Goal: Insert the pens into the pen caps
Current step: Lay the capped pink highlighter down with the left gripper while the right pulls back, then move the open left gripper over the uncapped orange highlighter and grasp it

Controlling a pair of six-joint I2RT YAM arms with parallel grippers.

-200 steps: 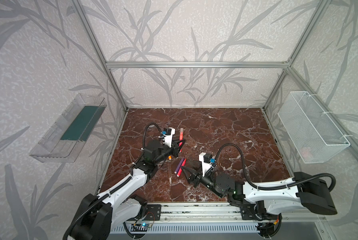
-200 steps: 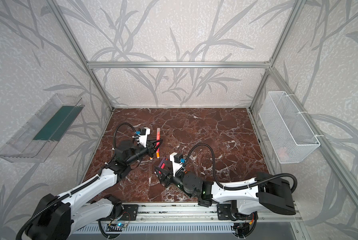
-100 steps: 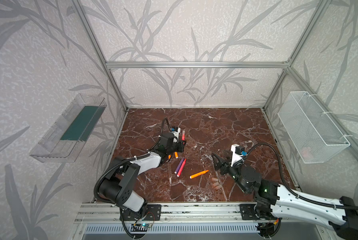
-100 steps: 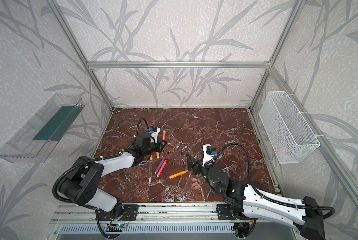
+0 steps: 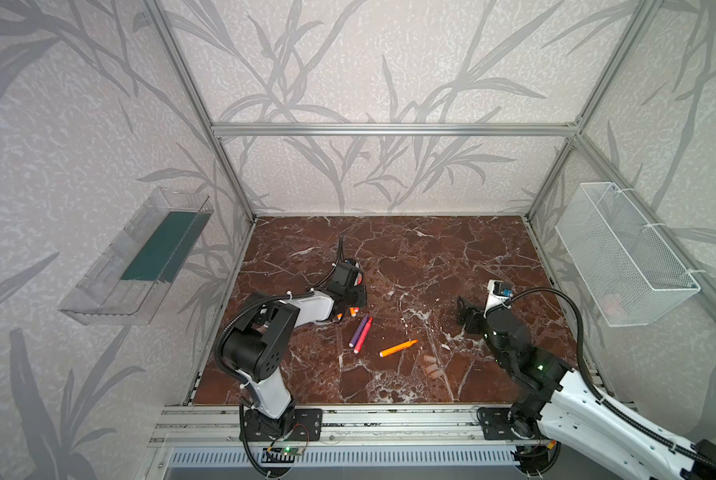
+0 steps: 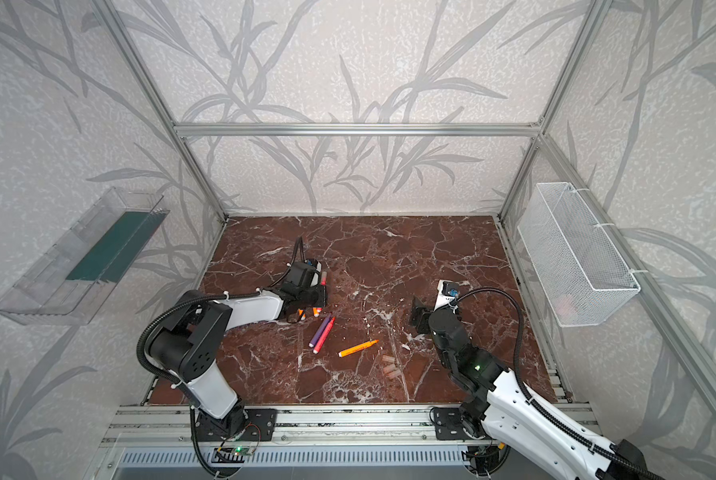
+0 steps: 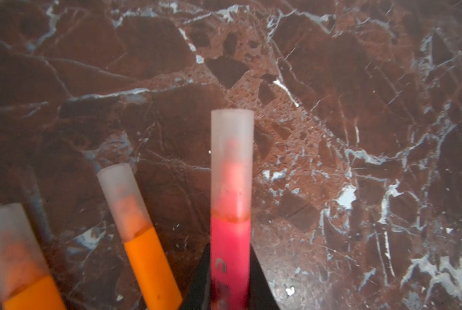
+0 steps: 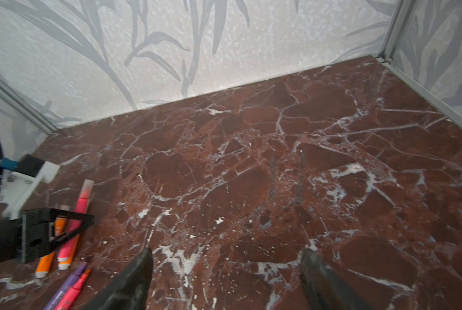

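Fingertips [image 7: 197,279] of the left gripper [image 7: 231,271] are closed narrowly on the capped red-pink pen [image 7: 230,252] in the left wrist view. Its cap [image 7: 232,161] is seated over the tip and points away from the camera. Two capped orange pens [image 7: 152,263] lie beside it on the marble table [image 7: 358,107], clear of the held pen and of each other.

Right wrist view: fingertips [image 8: 136,276] of the right gripper [image 8: 227,268] stand wide apart with nothing between them, over bare table [image 8: 278,161]. To one side the left gripper [image 8: 63,228] straddles the capped red-pink pen [image 8: 78,214], which sits low; contact with the table cannot be confirmed. One of the capped orange pens [image 8: 45,261] lies just beside it. The purple pen [image 8: 71,276] and the uncapped red-pink pen [image 8: 75,285] lie side by side, close to touching.

Both top views: the left gripper [image 5: 350,293] [image 6: 312,293] works left of centre, with the capped orange pens [image 5: 354,311] [image 6: 316,311] under its near side. The purple pen [image 5: 358,330] [image 6: 319,331] and the uncapped red-pink pen [image 5: 364,334] [image 6: 325,334] lie nearer the front. The uncapped orange pen [image 5: 398,348] [image 6: 357,348] lies between that pair and three loose caps [image 5: 431,366] [image 6: 389,368] clustered near the front. The right gripper [image 5: 466,309] [image 6: 418,316] sits right of centre, well apart from every pen.
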